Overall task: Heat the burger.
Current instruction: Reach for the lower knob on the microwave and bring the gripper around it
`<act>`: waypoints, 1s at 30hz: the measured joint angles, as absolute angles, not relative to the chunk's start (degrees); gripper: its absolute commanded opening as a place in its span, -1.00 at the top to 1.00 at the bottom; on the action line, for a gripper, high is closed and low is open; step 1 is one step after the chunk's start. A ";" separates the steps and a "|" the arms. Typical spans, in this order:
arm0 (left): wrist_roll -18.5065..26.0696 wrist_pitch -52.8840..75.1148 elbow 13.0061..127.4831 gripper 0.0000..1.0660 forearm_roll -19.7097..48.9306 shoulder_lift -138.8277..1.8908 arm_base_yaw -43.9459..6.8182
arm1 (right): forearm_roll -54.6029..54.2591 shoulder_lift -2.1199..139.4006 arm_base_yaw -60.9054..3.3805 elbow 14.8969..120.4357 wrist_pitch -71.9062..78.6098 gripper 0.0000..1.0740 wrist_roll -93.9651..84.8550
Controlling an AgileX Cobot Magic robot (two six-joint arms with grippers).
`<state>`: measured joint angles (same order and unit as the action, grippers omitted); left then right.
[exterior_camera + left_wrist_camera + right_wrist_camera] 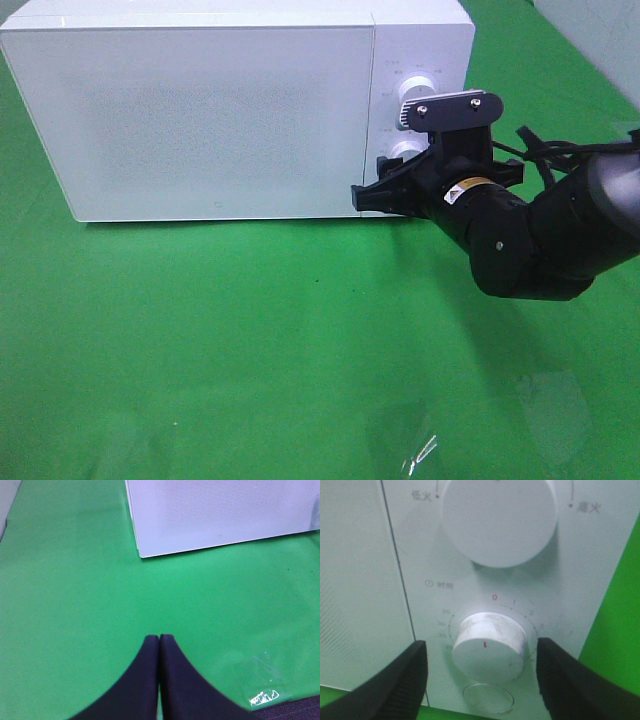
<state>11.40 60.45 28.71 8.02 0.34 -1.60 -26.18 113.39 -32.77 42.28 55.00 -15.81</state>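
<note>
On the green tabletop, a white microwave stands at the back with its door shut. Its front edge faces a broad bare stretch of cloth, and a small scrap of clear film lies near the front. At the microwave's control panel, the right gripper is spread wide, one finger on each side of the lower dial. Gaps show on both sides and it holds nothing. The upper dial sits just above. The left gripper hangs over bare cloth, fingers pressed together with nothing between them. The burger shows in no view; where it is cannot be told.
</note>
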 measured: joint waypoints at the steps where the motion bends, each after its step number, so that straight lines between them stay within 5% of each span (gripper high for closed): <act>1: 11.40 60.45 28.71 1.00 8.02 0.34 -1.60 | -26.18 113.39 -32.77 42.28 55.00 -0.13 -15.81; 30: 11.40 60.39 28.71 1.00 8.02 0.34 -1.60 | -26.41 115.45 -32.77 43.32 56.26 0.05 -17.13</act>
